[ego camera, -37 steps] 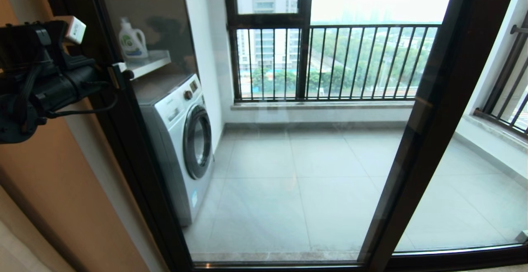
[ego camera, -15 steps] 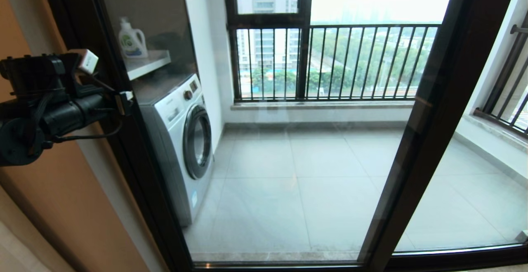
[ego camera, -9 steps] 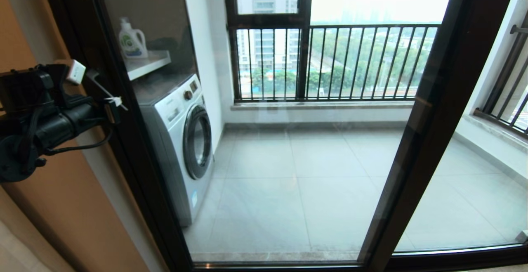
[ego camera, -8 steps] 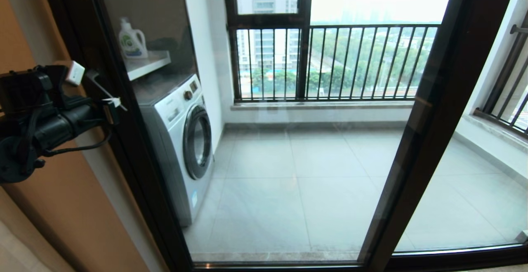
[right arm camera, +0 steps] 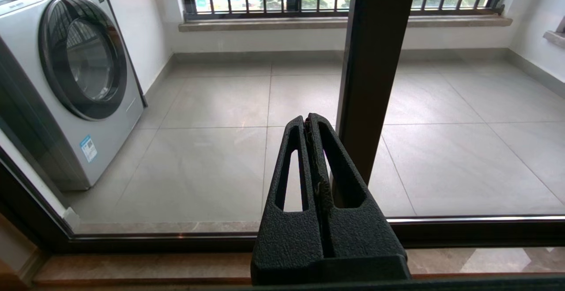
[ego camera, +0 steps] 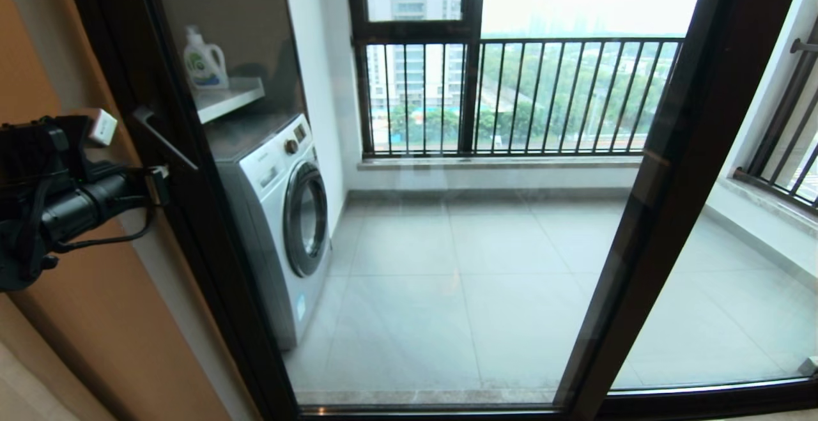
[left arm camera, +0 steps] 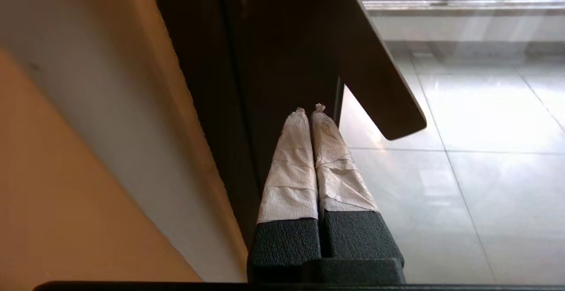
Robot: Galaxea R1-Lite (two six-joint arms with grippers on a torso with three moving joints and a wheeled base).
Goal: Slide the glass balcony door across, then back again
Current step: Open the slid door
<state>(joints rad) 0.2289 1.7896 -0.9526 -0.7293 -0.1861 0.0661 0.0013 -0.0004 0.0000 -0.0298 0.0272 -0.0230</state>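
The glass balcony door (ego camera: pixel 441 261) stands right in front of me, its dark left upright (ego camera: pixel 192 229) against the wall. A slim handle (ego camera: pixel 165 141) sticks out from that upright. My left gripper (ego camera: pixel 160 181) is shut and holds nothing; it sits just below and left of the handle, apart from it. In the left wrist view its white-taped fingertips (left arm camera: pixel 309 109) point at the dark frame (left arm camera: pixel 273 61) under the handle's end (left arm camera: pixel 379 96). My right gripper (right arm camera: pixel 307 119) is shut and empty, low before the door's right upright (right arm camera: pixel 375 61), and is out of the head view.
Behind the glass are a washing machine (ego camera: pixel 281 216), a detergent bottle (ego camera: pixel 204 63) on a shelf, and a window with black railing bars (ego camera: pixel 511 95). A second framed glass panel (ego camera: pixel 722 306) lies to the right. An orange-beige wall (ego camera: pixel 96 331) borders the left arm.
My left gripper has dropped down and drawn back left, off the handle, which now shows uncovered. The door has not visibly shifted.
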